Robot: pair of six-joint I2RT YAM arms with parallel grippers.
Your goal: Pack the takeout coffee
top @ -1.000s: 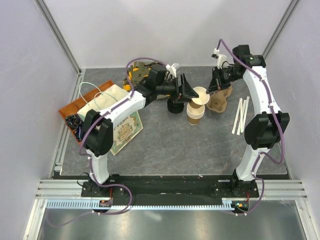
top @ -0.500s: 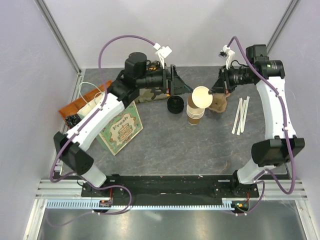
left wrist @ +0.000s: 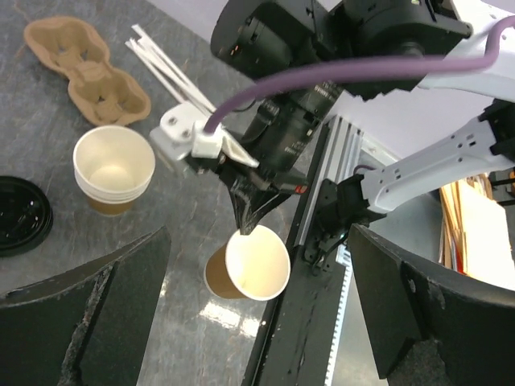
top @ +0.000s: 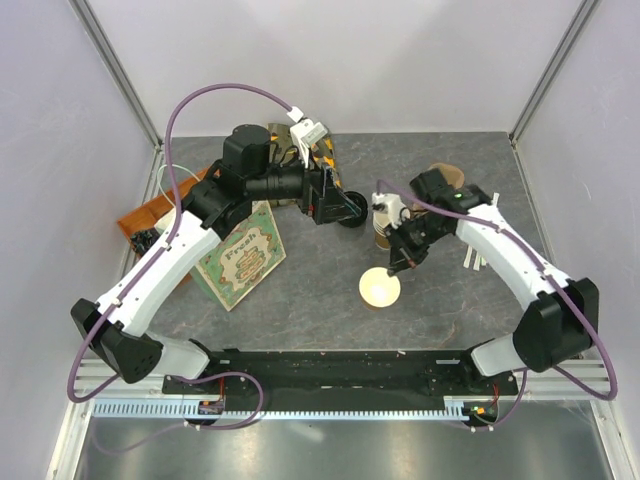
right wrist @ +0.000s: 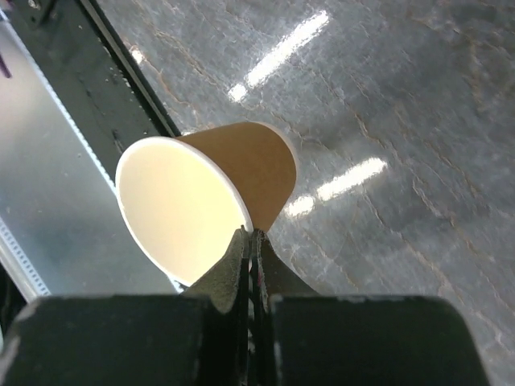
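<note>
The takeout coffee with its lid on is out of view. My right gripper (right wrist: 251, 233) is shut on the rim of a single lidless brown paper cup (right wrist: 233, 169), pinching its cream edge. The empty cup (top: 380, 289) hangs tilted over the near middle of the table, with the right gripper (top: 392, 268) just behind it. My left gripper (top: 355, 205) stands open and empty above the loose black lid (left wrist: 20, 225), looking down on the held cup (left wrist: 249, 265). A stack of lidless cups (left wrist: 113, 169) stands beside the lid.
A printed paper bag (top: 245, 255) lies at the left under the left arm. An orange tray (top: 150, 205) sits at the far left. A brown cup carrier (left wrist: 84, 68) and white sticks (left wrist: 169, 64) lie at the back right.
</note>
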